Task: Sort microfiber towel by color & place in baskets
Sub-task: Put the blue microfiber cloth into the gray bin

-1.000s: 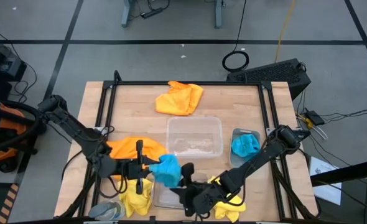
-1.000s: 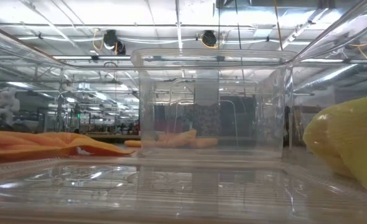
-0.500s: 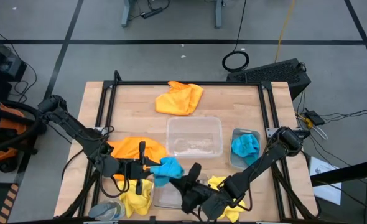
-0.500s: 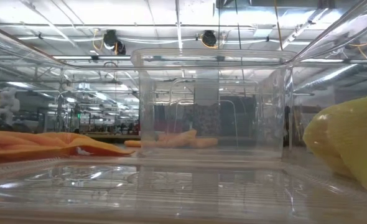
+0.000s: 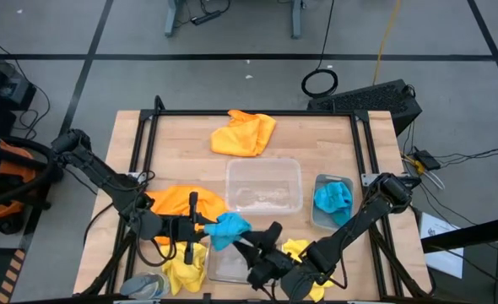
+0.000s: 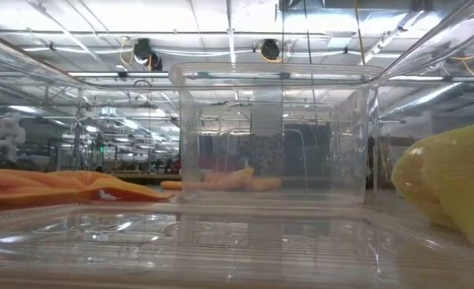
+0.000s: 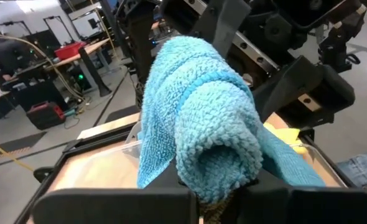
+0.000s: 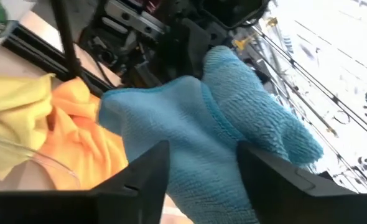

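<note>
A blue microfiber towel [image 5: 229,226] hangs bunched above the table's near middle, with my left gripper [image 5: 205,226] shut on it. My right gripper [image 5: 256,241] faces it from the near right, open, its fingers standing on either side of the towel's free end [image 8: 202,143]. A second blue towel [image 5: 332,198] lies in the narrow greyish basket [image 5: 316,215]. Orange towels lie at the far middle [image 5: 243,133] and the left [image 5: 177,203]. Yellow towels lie near left [image 5: 186,268] and under my right arm [image 5: 298,251]. Two clear baskets stand at the centre [image 5: 263,165] and the near edge [image 5: 224,268]. My left gripper pinches the blue towel by a bunched fold [image 7: 218,186] between its two fingers, coming level from the table's left. The towel is lifted clear and stands up in a thick roll past the fingertips. My right gripper's fingers [image 8: 143,171] flank the towel's other end; whether they touch it I cannot tell.
A small grey thing [image 5: 143,285] lies at the near left corner. Black rails [image 5: 139,169] run along the table's left and right sides. The low view looks through the near clear basket [image 6: 273,136], with orange cloth [image 6: 60,186] and yellow cloth [image 6: 454,185] beside it.
My right gripper has rolled its wrist, tipped up to level and risen a little beside the blue towel; its fingers now stand wider apart. The towel's end toward the right gripper has drawn back into a smaller bunch at my left gripper.
</note>
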